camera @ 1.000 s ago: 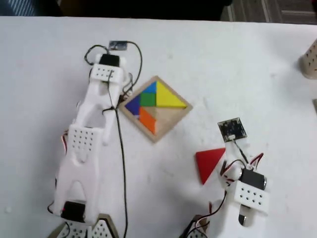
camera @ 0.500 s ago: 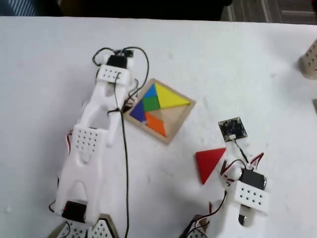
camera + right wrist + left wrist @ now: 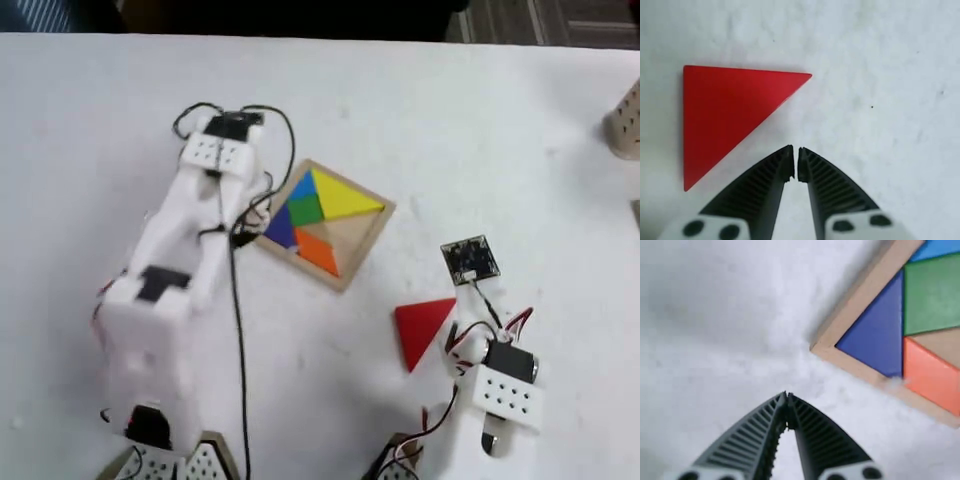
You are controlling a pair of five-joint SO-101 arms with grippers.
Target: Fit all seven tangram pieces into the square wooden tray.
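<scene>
The square wooden tray (image 3: 371, 247) lies mid-table, turned like a diamond. It holds yellow (image 3: 340, 195), light blue (image 3: 302, 185), green (image 3: 305, 208), dark blue (image 3: 280, 228) and orange (image 3: 315, 250) pieces, with bare wood beside them. The left wrist view has my left gripper (image 3: 787, 411) shut and empty, just off the tray's corner (image 3: 816, 346) by the dark blue piece (image 3: 875, 335). A red triangle (image 3: 422, 328) lies loose on the table right of the tray. My right gripper (image 3: 794, 165) is shut and empty, its tips close beside the red triangle (image 3: 725, 115).
A small circuit board (image 3: 469, 260) on a wire lies just past the red triangle. A beige perforated object (image 3: 627, 122) stands at the table's right edge. The left arm (image 3: 170, 300) and its black cable (image 3: 240, 340) cover the table left of the tray.
The tray slid right and turned a little as the left arm pushed at its corner. Since then the left arm's elbow has lifted. The right arm and red triangle stayed put.
</scene>
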